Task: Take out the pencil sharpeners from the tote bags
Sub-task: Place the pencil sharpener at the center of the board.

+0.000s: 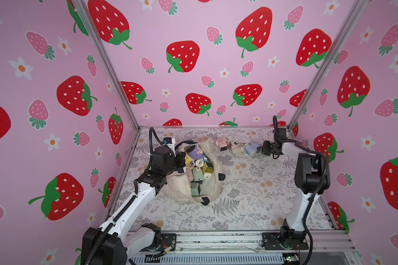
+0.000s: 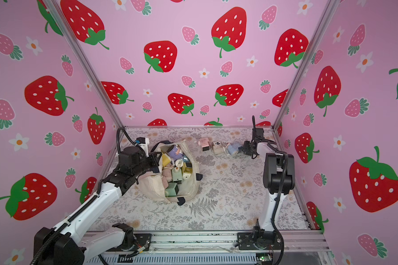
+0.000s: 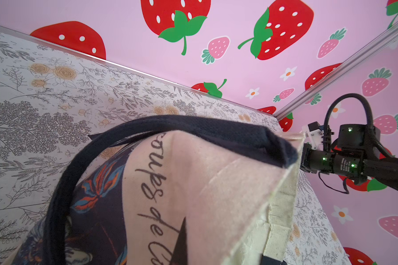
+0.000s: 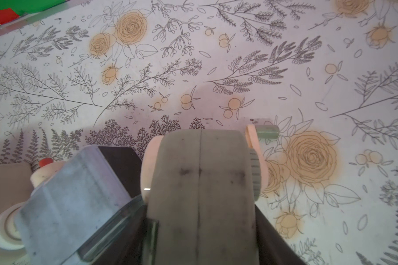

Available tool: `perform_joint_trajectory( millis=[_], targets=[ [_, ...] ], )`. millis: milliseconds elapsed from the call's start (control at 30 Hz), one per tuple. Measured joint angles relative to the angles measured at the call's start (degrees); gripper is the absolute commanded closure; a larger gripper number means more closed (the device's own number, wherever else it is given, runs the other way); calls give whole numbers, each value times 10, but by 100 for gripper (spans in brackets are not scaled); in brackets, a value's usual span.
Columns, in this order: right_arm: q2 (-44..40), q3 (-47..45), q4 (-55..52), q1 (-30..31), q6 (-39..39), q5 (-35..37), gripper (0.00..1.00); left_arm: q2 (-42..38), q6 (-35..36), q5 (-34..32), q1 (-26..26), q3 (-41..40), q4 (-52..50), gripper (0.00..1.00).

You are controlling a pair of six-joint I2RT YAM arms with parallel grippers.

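Grey-green sharpener (image 4: 200,183), frame centre: likely light, rigid plastic, clamped sidewise by right gripper (image 4: 203,229). Left gripper (image 1: 183,161) pinches limp tote bag (image 1: 170,188).

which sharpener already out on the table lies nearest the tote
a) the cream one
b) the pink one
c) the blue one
b: in both top views the pink sharpener ends the row on the side toward the tote, with the cream sharpener and the blue sharpener farther off.
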Motion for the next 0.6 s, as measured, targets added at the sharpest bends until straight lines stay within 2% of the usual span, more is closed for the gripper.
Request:
perform_joint_trajectory(
  millis=[267,467,600],
  targets=[
    [3,4,6,3,-4,0,22,0,2,0,0,0,0,100],
    [-6,-21,35,4,-1,5,20,0,2,0,0,0,0,100],
    [-41,-58,46,5,18,15,20,0,2,0,0,0,0,100]
  ],
)
